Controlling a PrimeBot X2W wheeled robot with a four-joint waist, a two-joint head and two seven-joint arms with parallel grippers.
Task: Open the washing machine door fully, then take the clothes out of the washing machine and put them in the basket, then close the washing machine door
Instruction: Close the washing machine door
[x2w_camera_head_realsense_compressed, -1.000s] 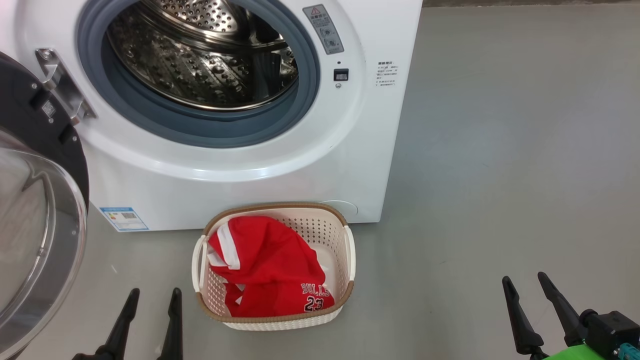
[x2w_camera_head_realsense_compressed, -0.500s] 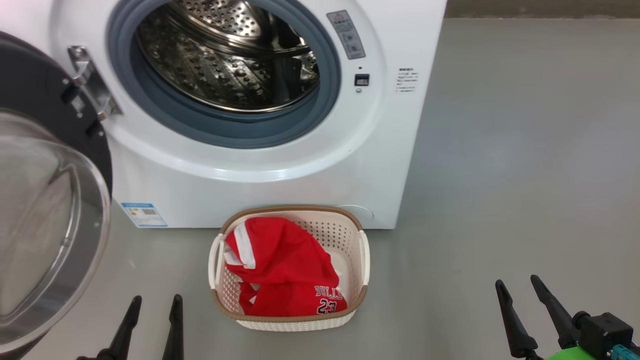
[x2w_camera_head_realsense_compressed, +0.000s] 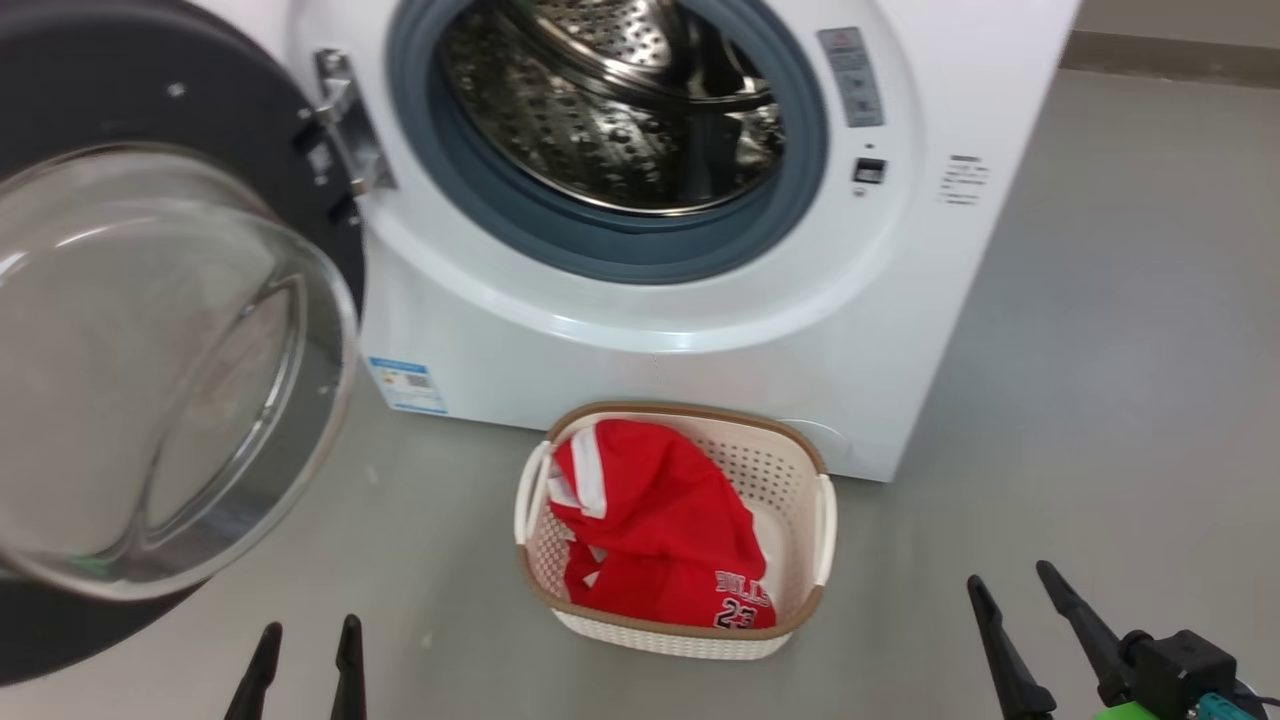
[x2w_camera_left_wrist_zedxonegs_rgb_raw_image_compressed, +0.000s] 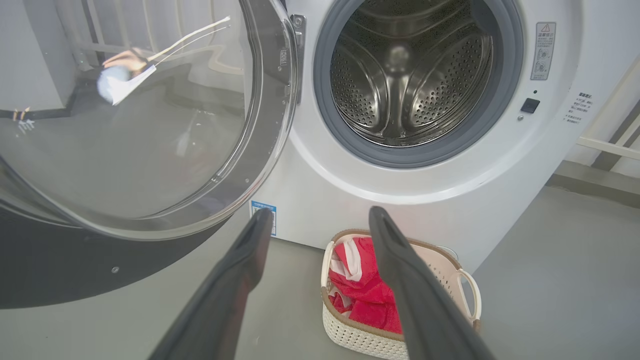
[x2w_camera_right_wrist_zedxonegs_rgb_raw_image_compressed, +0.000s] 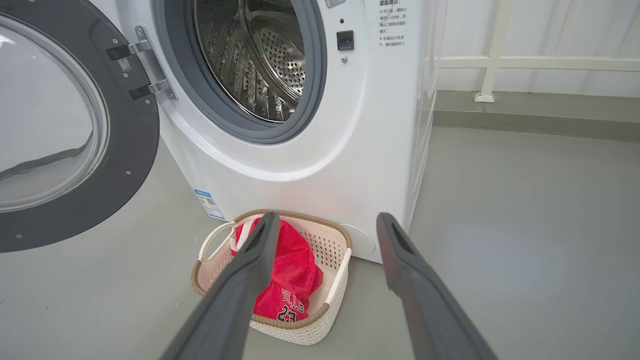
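The white washing machine (x2w_camera_head_realsense_compressed: 680, 330) stands open, its steel drum (x2w_camera_head_realsense_compressed: 620, 110) bare inside. Its door (x2w_camera_head_realsense_compressed: 150, 360), a black ring around a clear bulging window, hangs swung out at the left. The red clothes (x2w_camera_head_realsense_compressed: 660, 530) lie bundled in the cream basket (x2w_camera_head_realsense_compressed: 800, 470) on the floor right before the machine. My left gripper (x2w_camera_head_realsense_compressed: 308, 642) is open at the bottom left, below the door. My right gripper (x2w_camera_head_realsense_compressed: 1012, 590) is open at the bottom right, well right of the basket. Both hold nothing. The left wrist view looks past the open fingers (x2w_camera_left_wrist_zedxonegs_rgb_raw_image_compressed: 250, 250) at door (x2w_camera_left_wrist_zedxonegs_rgb_raw_image_compressed: 130, 125) and basket (x2w_camera_left_wrist_zedxonegs_rgb_raw_image_compressed: 465, 280).
Grey floor (x2w_camera_head_realsense_compressed: 1100, 400) spreads to the right of the machine. A white railing (x2w_camera_right_wrist_zedxonegs_rgb_raw_image_compressed: 500, 62) and a wall base run behind it in the right wrist view. A blue label (x2w_camera_head_realsense_compressed: 406, 384) marks the machine's lower left corner.
The head camera has swung left, so machine, door and basket sit further right in the picture. Both grippers stay open and low; nothing was taken or let go.
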